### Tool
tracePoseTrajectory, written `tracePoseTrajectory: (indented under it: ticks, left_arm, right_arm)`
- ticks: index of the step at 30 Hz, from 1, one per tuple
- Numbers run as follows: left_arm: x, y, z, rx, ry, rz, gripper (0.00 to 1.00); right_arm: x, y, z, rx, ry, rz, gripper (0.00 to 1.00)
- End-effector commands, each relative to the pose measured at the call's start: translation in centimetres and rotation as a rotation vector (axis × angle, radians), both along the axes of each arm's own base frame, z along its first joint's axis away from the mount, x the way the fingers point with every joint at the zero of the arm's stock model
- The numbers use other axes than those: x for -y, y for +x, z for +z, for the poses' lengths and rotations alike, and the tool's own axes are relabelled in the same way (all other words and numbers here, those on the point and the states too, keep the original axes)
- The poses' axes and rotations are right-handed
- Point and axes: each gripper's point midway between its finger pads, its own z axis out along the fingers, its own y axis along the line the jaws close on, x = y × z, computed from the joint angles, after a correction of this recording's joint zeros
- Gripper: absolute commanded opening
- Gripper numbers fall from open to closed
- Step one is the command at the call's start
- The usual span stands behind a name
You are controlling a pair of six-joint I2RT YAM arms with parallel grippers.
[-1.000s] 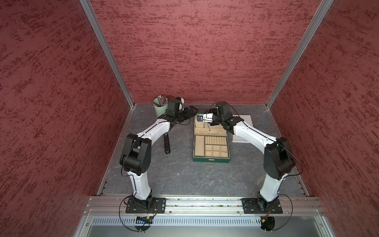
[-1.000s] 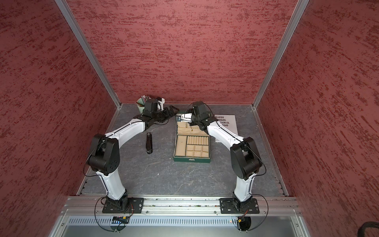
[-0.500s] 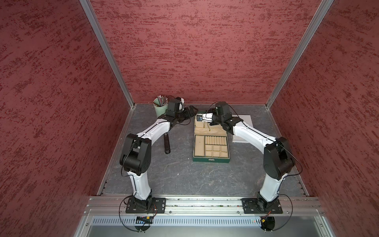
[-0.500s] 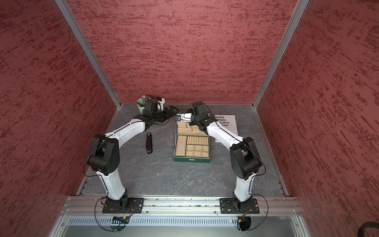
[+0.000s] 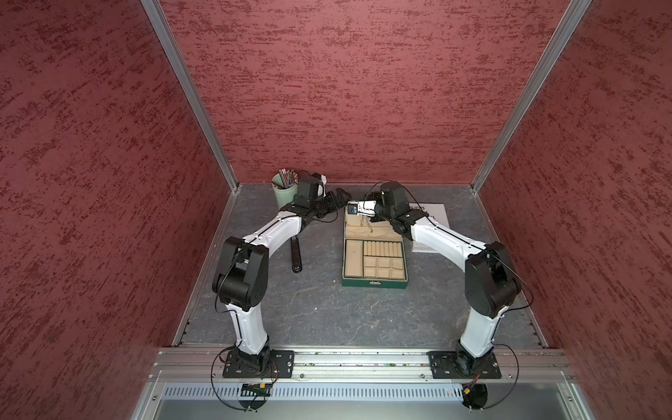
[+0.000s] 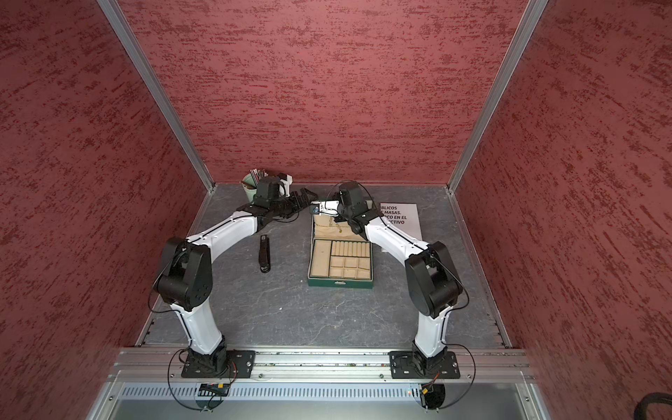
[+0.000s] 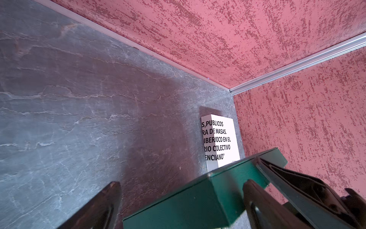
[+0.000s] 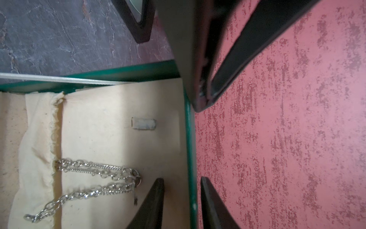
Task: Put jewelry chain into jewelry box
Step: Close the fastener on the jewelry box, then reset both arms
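The dark green jewelry box (image 5: pixel 374 283) (image 6: pixel 340 283) stands open, its cream-lined lid (image 5: pixel 367 232) (image 8: pixel 118 111) tilted up at the far end. The jewelry chain (image 8: pixel 95 178) (image 5: pixel 369 227) lies in loops on the lid's lining. My right gripper (image 8: pixel 181 179) (image 5: pixel 358 215) straddles the lid's far rim. One finger is inside over the lining and one outside, with gaps showing on both sides of the rim. My left gripper (image 7: pixel 182 198) (image 5: pixel 338 198) is wide open around the lid's far left corner (image 7: pixel 227 174) without touching it.
A mint-green cup of pencils (image 5: pixel 285 191) stands at the back left, just behind the left wrist. A black oblong object (image 5: pixel 296 254) lies on the grey floor left of the box. A white printed block (image 5: pixel 434 214) (image 7: pixel 217 138) lies at the back right. Red walls enclose three sides.
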Motion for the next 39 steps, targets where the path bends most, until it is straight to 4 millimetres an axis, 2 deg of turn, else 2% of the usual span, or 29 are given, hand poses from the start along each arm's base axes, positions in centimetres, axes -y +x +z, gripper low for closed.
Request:
tracePoseTrajectory:
  ticks: [1,7,15,18,21,23,27,31,32,36,38,39]
  left_arm:
    - [-0.3,-0.2,0.2,0.017,0.013,-0.002,0.99]
    - [-0.8,-0.6,1.0,0.031,0.037,0.009,0.99]
    - [-1.1,-1.5,1.8,0.042,0.049,0.02,1.0]
    - [-1.5,-2.0,2.3,0.053,0.07,0.037,1.0]
    - [-2.2,-2.8,3.1,0.07,0.099,0.067,1.0]
    - [-2.8,-3.5,3.8,0.086,0.119,0.087,1.0]
    - [-4.1,-5.2,4.6,0.104,0.168,0.12,1.0]
    - [-5.9,-7.2,4.6,0.113,0.228,0.186,1.0]
    - [-6.6,-7.7,4.5,0.112,0.246,0.213,1.0]
    - [-10.5,-9.7,3.4,0.142,0.42,0.389,1.0]
    - [-12.3,-10.8,3.3,0.221,0.555,0.484,1.0]
    - [-12.4,-11.4,3.4,0.311,0.628,0.511,1.0]
  right_arm:
    - [-0.3,-0.1,1.7,0.008,0.062,-0.028,0.43]
    - [-0.2,-0.4,6.7,0.052,0.182,-0.053,0.65]
    - [1.8,-1.3,10.1,0.098,0.272,-0.123,0.8]
    - [3.2,-1.4,12.6,0.096,0.424,-0.208,0.82]
    - [4.8,-2.1,15.8,0.085,0.658,-0.31,0.86]
    - [5.9,-2.8,16.9,0.047,0.829,-0.381,0.89]
    - [7.8,-4.7,16.9,-0.047,1.057,-0.479,0.9]
    - [10.8,-6.7,16.9,-0.067,1.284,-0.598,0.93]
    - [11.5,-7.1,16.3,-0.069,1.32,-0.634,0.98]
    - [15.7,-8.5,13.6,-0.047,1.502,-0.864,0.99]
    - [17.8,-9.4,12.0,-0.007,1.568,-0.973,0.99]
    - [18.6,-9.9,11.4,0.034,1.525,-0.987,0.99]
